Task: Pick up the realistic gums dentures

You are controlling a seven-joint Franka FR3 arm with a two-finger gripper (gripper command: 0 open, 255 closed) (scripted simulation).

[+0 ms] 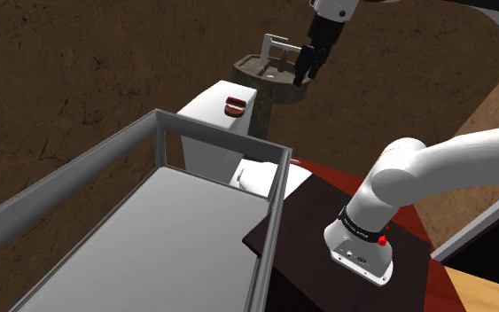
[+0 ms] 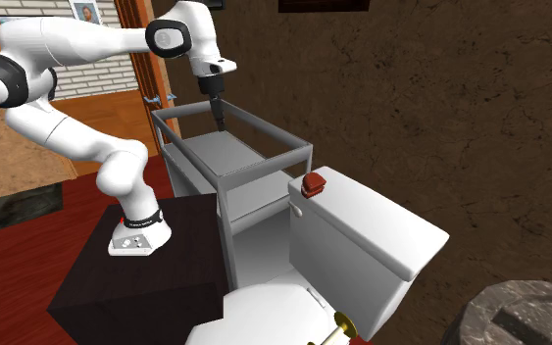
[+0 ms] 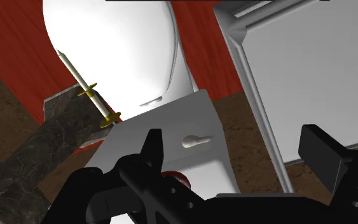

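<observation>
Two fingers of your gripper [image 1: 307, 69] stand wide apart, empty, well apart from the dentures [image 1: 235, 105] at the tank lid's [image 1: 207, 111] end; an off-centre descent may nudge them off.

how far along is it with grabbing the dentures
Early. Nothing is done yet: the dentures lie untouched on the toilet tank lid. In hand: the gripper is open, up in the air and apart from them, holding nothing. Left: come down over the dentures, close on them and lift.
</observation>
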